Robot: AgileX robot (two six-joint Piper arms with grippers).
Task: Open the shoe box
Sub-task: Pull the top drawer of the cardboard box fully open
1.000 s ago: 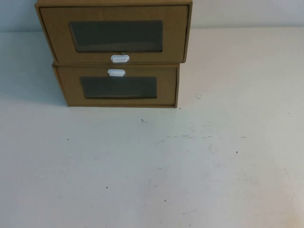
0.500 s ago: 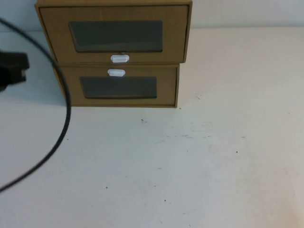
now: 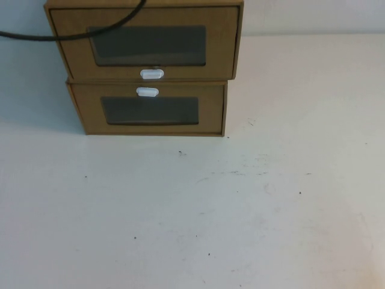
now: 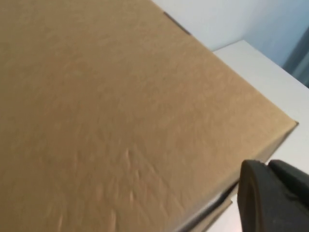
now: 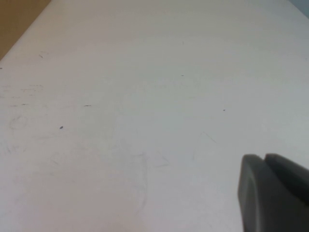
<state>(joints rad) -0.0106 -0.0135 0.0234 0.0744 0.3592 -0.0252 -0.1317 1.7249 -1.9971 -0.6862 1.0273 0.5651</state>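
Two brown cardboard shoe boxes stand stacked at about 11 to 12 o'clock on the white tabletop (image 3: pixel 252 211). The upper shoe box (image 3: pixel 222 42) sits on the lower shoe box (image 3: pixel 210 111) and overhangs it a little on both sides. Each one's long axis runs from 9 to 3 o'clock, and both windowed fronts face 6 o'clock, toward the robot. Both are closed. The upper box has a dark window (image 3: pixel 147 45) with a white pull tab (image 3: pixel 151 74) just under it; the lower box's pull tab (image 3: pixel 147 92) sits just above its own window (image 3: pixel 150 111), so the two tabs nearly meet.

A black cable (image 3: pixel 78 35) sags across the upper box's front at 10 o'clock, over a corner of its window — nothing else stands before the boxes.

The left end effector (image 4: pixel 267 165) hangs close over a plain cardboard face (image 4: pixel 120 106), probably the upper box's top, with its fingers seemingly pressed together. The right end effector (image 5: pixel 264 159) is above bare tabletop, fingers closed on nothing — a cardboard corner (image 5: pixel 14 19) shows well apart from it.
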